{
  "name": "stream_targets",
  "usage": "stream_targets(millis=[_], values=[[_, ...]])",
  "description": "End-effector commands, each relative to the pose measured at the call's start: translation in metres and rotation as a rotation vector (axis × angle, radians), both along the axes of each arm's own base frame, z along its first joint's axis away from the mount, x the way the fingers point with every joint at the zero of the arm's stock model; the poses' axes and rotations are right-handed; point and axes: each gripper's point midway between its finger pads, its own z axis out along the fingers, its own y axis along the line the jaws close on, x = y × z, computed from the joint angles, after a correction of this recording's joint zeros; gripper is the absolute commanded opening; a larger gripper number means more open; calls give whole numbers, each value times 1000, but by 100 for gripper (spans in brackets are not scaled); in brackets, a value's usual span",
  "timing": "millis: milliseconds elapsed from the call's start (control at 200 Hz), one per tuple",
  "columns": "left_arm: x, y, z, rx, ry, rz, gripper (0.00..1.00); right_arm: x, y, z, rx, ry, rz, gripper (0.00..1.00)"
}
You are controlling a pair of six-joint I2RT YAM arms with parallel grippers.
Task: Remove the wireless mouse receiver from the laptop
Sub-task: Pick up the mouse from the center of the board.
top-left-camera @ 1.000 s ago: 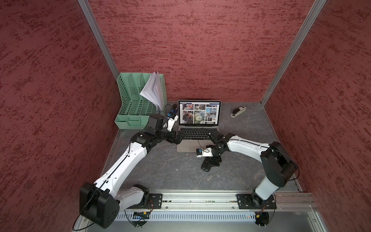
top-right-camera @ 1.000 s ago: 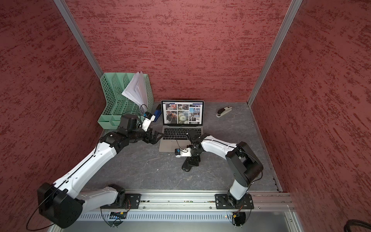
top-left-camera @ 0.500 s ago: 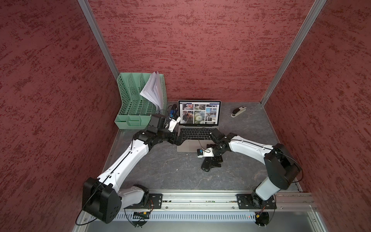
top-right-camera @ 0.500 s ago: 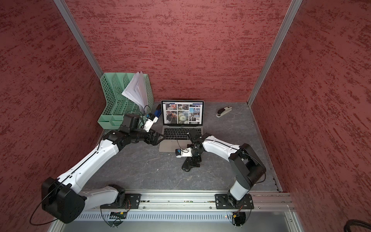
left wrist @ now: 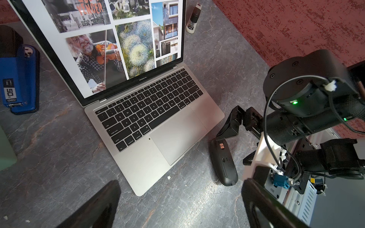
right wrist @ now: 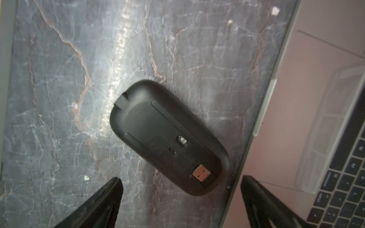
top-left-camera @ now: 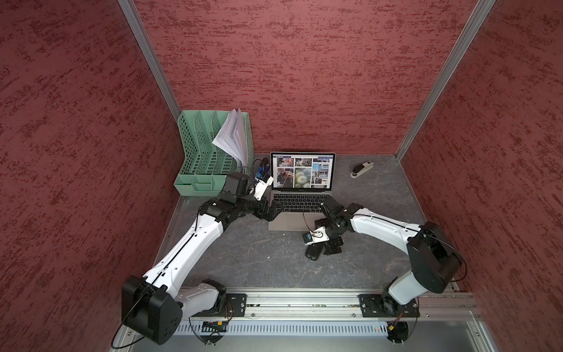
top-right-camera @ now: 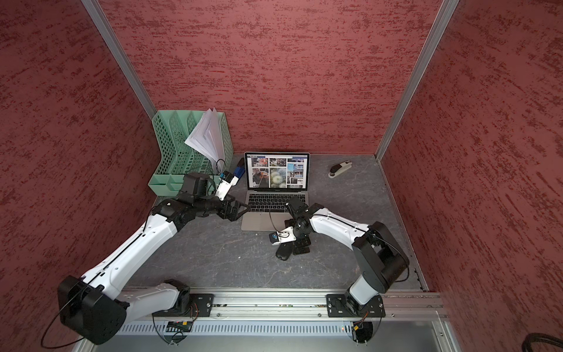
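Wireless mouse receiver (right wrist: 203,174): lies out of the laptop (left wrist: 178,136), tucked in the storage recess on the upturned underside of the black mouse (right wrist: 158,128), metal plug face up.

Right gripper (right wrist: 180,178): hangs over that end of the mouse, off the laptop's front right corner, jaws spread wide, nothing between them, clear of both mouse and receiver. Reads as a release already made; the wide spread probably avoids snagging the stub on any lift.

Left gripper (left wrist: 179,181): hovers off the laptop's left edge near the front corner, jaws likewise wide and empty. Looks like a stand-by post, close enough to steady the laptop, far enough not to press a key.

Mouse: rests belly-up on the grey marbled table (right wrist: 59,79), just beside the laptop's front right corner, apparently not touching it; presumably flipped so that the recess faces upward for the drop.

Farther out: blue Deli stapler left of the laptop's screen, another (top-left-camera: 361,169) well behind the laptop's right side, neither in play.
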Motion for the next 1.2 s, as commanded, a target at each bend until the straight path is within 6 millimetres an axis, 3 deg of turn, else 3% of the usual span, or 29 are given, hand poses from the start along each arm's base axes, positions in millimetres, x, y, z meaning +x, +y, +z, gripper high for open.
stream_targets(millis=[0, 416, 631, 716, 816, 972, 1192], values=[[0, 1, 4, -5, -27, -17, 100, 8, 0, -4, -32, -68, 78, 99], [1, 1, -1, -6, -16, -25, 100, -1, 20, -19, -47, -78, 179, 98], [1, 2, 0, -10, -16, -24, 100, -1, 19, -23, -73, -75, 172, 97], [1, 2, 0, -10, -15, -23, 100, -2, 15, -25, -86, -75, 162, 90], [1, 2, 1, -17, -15, -23, 100, -5, 11, -27, -93, -76, 150, 74], [2, 2, 3, -26, -12, -17, 100, -8, 7, -29, -98, -64, 125, 60], [-5, 0, 20, -84, -23, -10, 100, -9, 12, -21, -57, -59, 64, 39]])
